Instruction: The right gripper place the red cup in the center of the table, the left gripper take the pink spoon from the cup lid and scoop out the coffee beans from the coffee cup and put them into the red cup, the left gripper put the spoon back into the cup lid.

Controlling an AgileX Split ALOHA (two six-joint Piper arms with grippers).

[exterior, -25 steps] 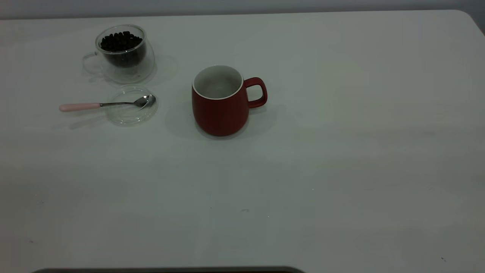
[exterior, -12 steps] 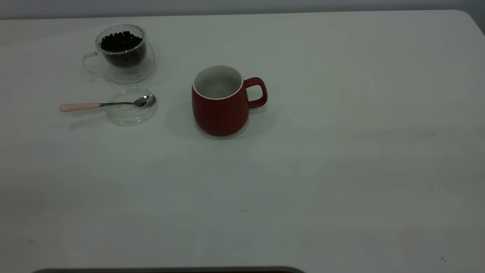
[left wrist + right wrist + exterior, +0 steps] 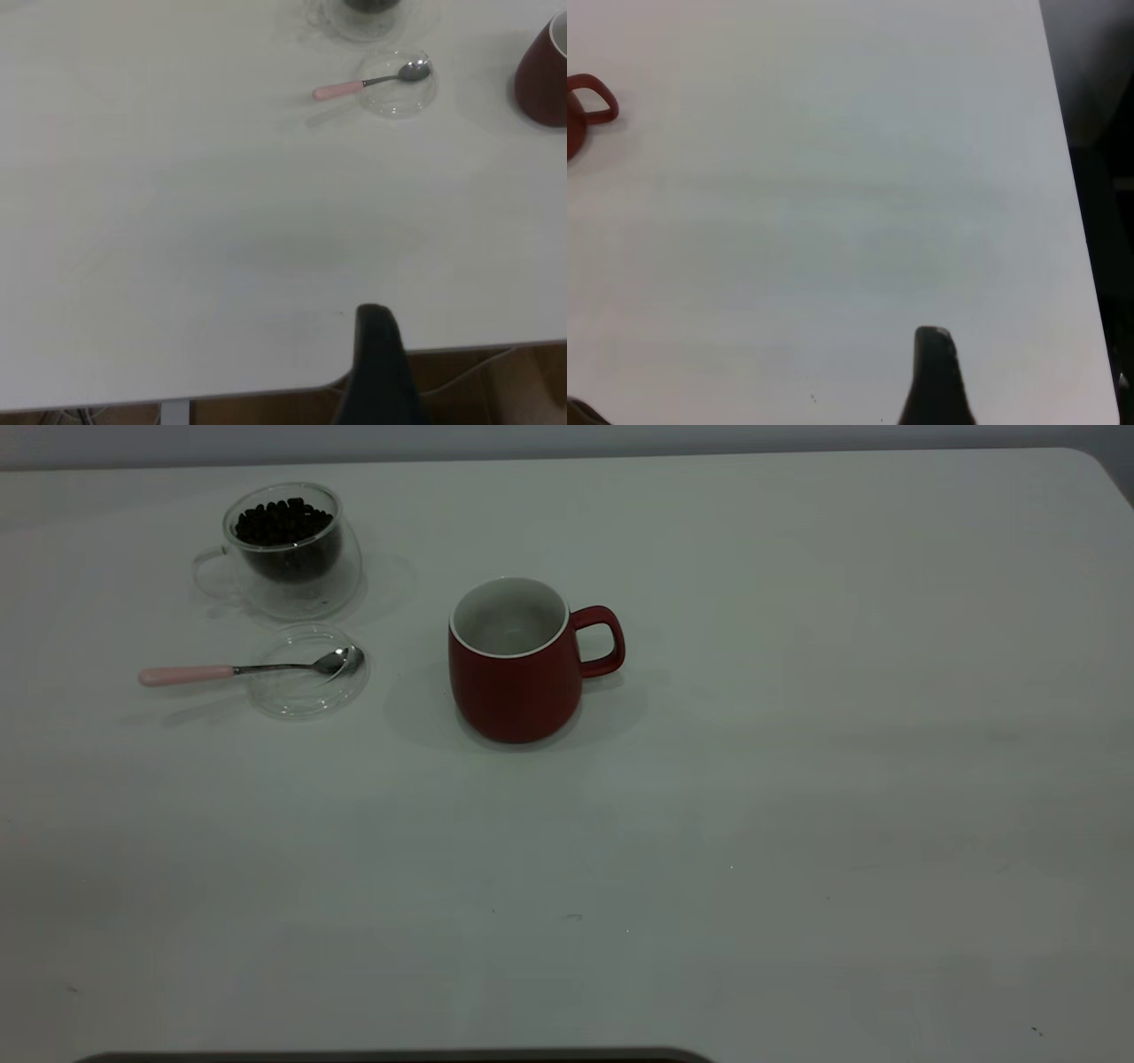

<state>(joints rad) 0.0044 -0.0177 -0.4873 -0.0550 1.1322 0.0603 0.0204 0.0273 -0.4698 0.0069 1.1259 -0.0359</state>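
At the upper left of the exterior frame stands the coffee cup (image 3: 285, 549), clear glass, its handle toward the left edge, with the coffee beans (image 3: 282, 521) heaped dark inside it. Just below it in the frame lies the cup lid (image 3: 306, 671), flat on the table (image 3: 797, 797). The pink spoon (image 3: 248, 668) rests across that lid: its metal bowl sits on the glass near the lid's right side, while its pink handle sticks out past the lid's left rim over the bare tabletop.

Right of the lid, a little left of the frame's middle and in its upper half, the red cup (image 3: 516, 660) stands upright, white inside, its loop handle toward the right. From this view I cannot tell whether anything lies in it. It stands apart from the lid and from the glass cup.

Neither of my arms shows in the exterior frame. In my left wrist frame, my left gripper (image 3: 379, 367) is a dark shape at the bottom edge, over the table's near border, well apart from the spoon at upper right; I cannot tell whether its pincer is released or clenched. In my right wrist frame, my right gripper (image 3: 935, 376) shows likewise at the bottom edge, with only the red cup's handle at the far left; its state I cannot tell either.
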